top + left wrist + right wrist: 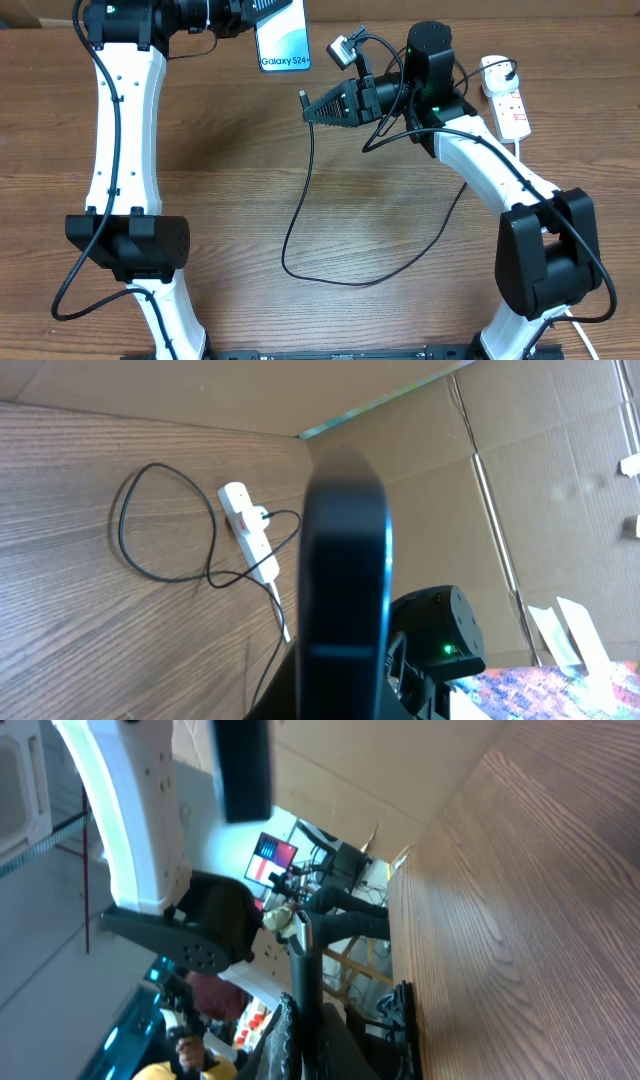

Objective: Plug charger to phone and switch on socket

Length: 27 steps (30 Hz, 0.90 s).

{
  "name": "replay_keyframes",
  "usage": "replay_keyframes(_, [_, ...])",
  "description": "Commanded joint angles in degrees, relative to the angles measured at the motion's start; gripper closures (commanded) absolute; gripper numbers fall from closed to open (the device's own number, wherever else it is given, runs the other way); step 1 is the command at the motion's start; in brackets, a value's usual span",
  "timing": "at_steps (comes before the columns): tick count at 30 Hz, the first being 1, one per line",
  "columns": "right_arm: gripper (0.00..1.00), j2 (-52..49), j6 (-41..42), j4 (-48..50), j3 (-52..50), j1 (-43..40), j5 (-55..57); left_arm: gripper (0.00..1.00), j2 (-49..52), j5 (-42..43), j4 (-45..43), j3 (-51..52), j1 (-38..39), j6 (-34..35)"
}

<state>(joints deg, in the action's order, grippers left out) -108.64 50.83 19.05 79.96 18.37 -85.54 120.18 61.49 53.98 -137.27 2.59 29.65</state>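
My left gripper (246, 20) is shut on the phone (283, 42) and holds it raised at the table's far middle, its lit screen facing up. In the left wrist view the phone (345, 560) shows edge-on and dark. My right gripper (316, 108) is shut on the charger (300, 215) near its plug tip (303, 97), which points to the table's far side, below and right of the phone and apart from it. The black cable loops down over the table and back to a white adapter (496, 68) in the socket (514, 112). In the right wrist view the plug (303, 970) sticks up between the fingers (322, 1042).
The socket (248, 525) lies at the far right with its thick white cord (521, 150) running under my right arm. Cardboard walls (250, 395) close off the back of the wooden table (220, 200). The cable loop (330, 282) lies in the middle.
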Motion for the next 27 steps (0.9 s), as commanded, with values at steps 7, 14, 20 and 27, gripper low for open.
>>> replay_keyframes(7, [0.96,1.1,3.8,3.2,0.0,0.0,2.1,0.96,0.6,-2.2,1.6,-0.4,1.2,-1.3])
replay_keyframes(14, [0.96,1.1,10.4,12.0,0.0,0.0,1.9,0.96,0.9,-2.0,1.7,-0.4,1.2,-0.9])
replay_keyframes(20, [0.96,1.1,10.9,12.4,0.0,0.0,1.9,0.96,1.0,-2.0,1.6,-0.4,1.2,-0.4])
replay_keyframes(27, [0.96,1.1,10.7,12.4,0.0,0.9,2.2,0.96,1.0,-1.8,1.6,-0.4,1.2,0.9])
